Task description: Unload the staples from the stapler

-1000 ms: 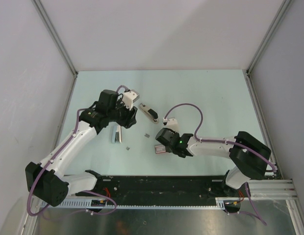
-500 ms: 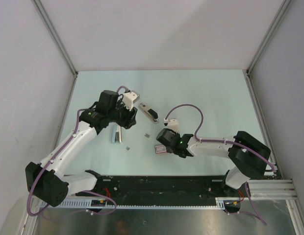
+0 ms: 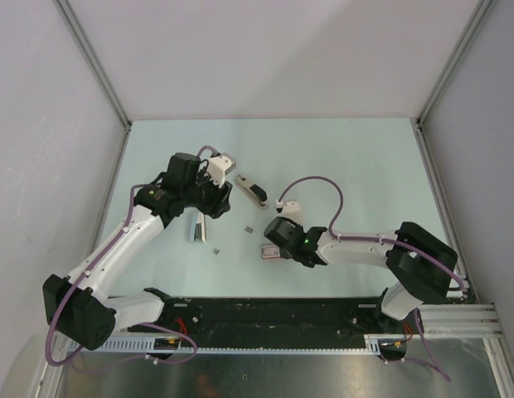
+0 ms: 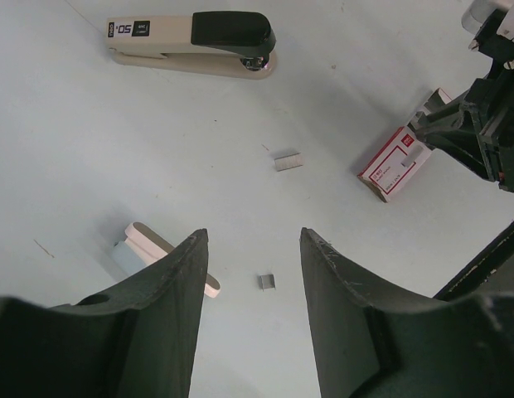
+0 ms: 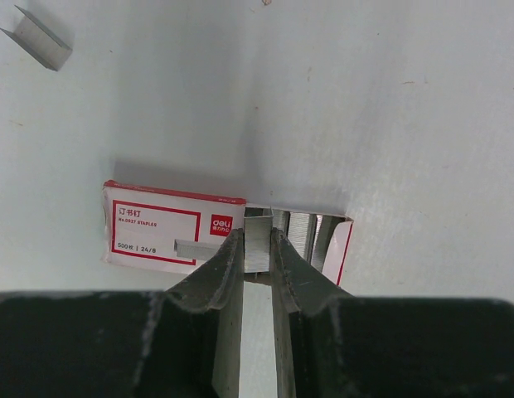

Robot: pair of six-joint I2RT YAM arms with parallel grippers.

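Pale green tabletop is lying under both arms. Right gripper (image 5: 255, 239) is pinching a silvery staple strip (image 5: 257, 255) at the open red-and-white cardboard box (image 5: 170, 228). Left gripper (image 4: 253, 240) is hovering spread above a tiny grey staple fragment (image 4: 266, 282), with the slim black-topped beige stapler (image 4: 191, 46) lying beyond.

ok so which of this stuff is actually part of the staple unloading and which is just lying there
Job: stapler; loose staple bits.
Also part of the job: red-and-white staple box, as the right gripper pinches a staple strip at its mouth.
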